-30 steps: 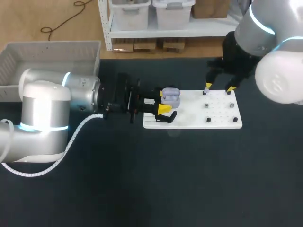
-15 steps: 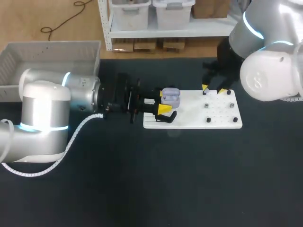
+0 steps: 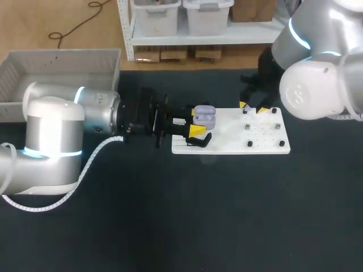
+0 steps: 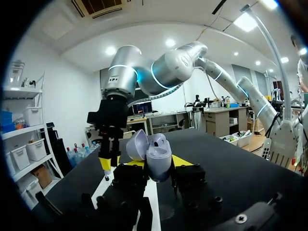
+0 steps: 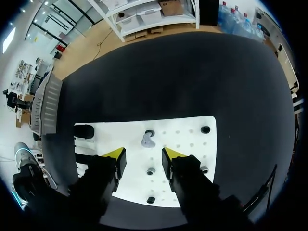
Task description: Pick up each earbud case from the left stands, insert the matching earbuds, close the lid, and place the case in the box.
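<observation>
Nearest me, the left gripper (image 4: 158,162) comes in low from the left side and its yellow tips are clamped on either flank of the lavender earbud case (image 4: 159,155); the case is held upright above the left end of the white board (image 3: 266,144), with its lid (image 4: 136,144) tipped open; something rounded sits in the mouth of the case, but I cannot tell whether it is an earbud already seated.

Farther out, the right gripper (image 5: 143,155) hangs over the far edge of the board with its fingers apart and nothing between them; the loose lavender earbud (image 5: 147,140) lies on the board just ahead of the gap, touched by neither tip; small dark pegs (image 5: 205,129) dot the board around it.

Farthest, at the table's far left corner, the pale box (image 3: 62,62) waits for the closed case.

I judge the step in hand to be the pick of that earbud; the risks lie there; the bud is small and smooth, so an off-centre closing could flick it across the board or pinch it askew; a descent too deep would jam the tips on the board; a crooked hold would then make seating it in the case unreliable, and pushing hard could twist the case in the left grip.
</observation>
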You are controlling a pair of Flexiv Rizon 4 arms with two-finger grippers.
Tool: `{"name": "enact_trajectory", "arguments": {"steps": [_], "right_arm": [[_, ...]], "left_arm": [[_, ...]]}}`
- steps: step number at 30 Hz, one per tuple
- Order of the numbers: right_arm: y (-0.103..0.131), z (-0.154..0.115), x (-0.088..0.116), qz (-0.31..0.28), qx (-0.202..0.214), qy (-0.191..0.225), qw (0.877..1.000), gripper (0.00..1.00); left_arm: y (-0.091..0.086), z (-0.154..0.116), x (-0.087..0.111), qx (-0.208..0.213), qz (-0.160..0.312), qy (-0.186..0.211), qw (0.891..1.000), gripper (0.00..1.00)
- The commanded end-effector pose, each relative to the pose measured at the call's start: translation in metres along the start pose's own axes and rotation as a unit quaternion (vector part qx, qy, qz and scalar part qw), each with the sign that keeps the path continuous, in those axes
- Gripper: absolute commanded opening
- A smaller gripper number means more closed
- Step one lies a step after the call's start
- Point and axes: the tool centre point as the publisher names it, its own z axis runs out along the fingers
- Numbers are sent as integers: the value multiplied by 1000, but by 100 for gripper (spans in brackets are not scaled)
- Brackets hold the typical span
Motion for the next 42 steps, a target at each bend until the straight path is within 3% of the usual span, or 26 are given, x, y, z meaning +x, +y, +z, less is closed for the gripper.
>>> {"name": "enact_trajectory", "arguments": {"steps": [1,30,42], "right_arm": [[-1,2,-3,2,0,-3,1000,44],[-6,17,-11,12,2,-18,1000,30],[-7,16,-10,14,11,-12,1000,29]], "left_arm": [[-1,0,1,-2,1,-1,1000,0],[-1,0,1,-2,1,-1,1000,0],[-1,0,1,-2,1,-1,1000,0]]}}
